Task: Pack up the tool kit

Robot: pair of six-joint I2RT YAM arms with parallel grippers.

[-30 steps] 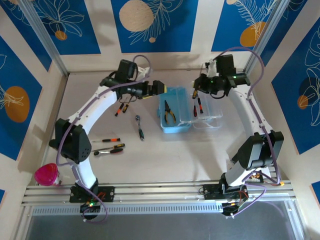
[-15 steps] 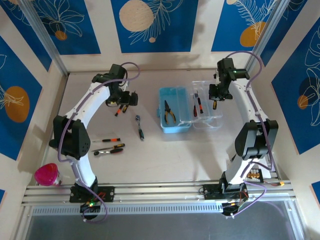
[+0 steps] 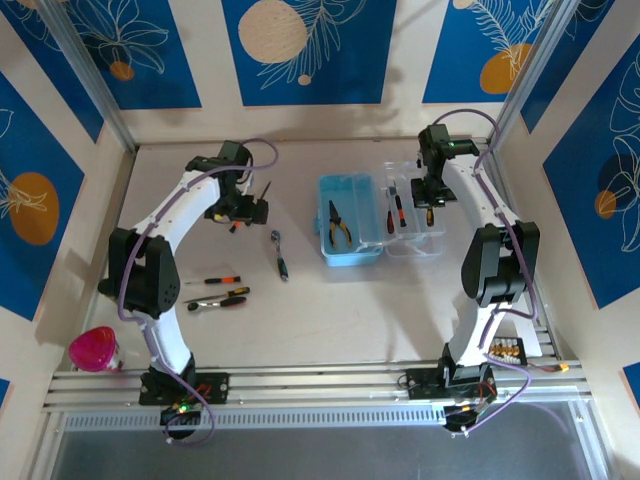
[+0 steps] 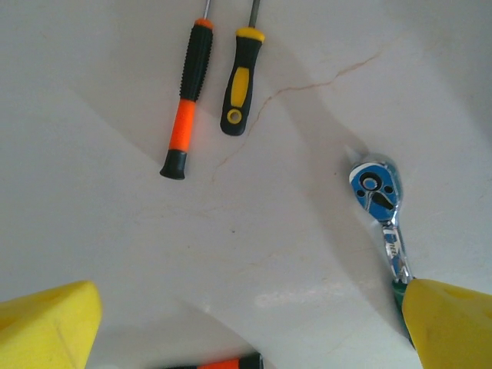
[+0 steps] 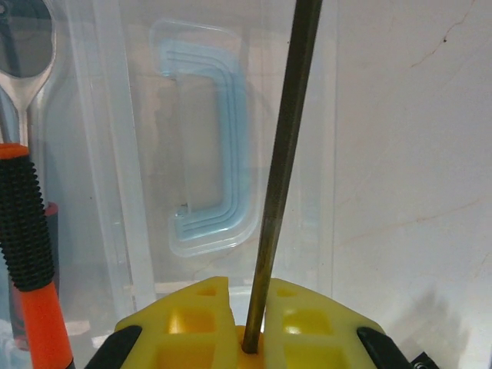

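Tightly, right hand (image 5: 250,311) pinching thin metal screwdriver shaft (image 5: 287,154), left hand (image 4: 246,330) wide open, empty.

wrench (image 4: 382,211) handle behind left end effector (image 4: 247,327)

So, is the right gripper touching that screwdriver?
Touching. The right wrist view shows the screwdriver shaft pinched by the right gripper, between its yellow fingers.
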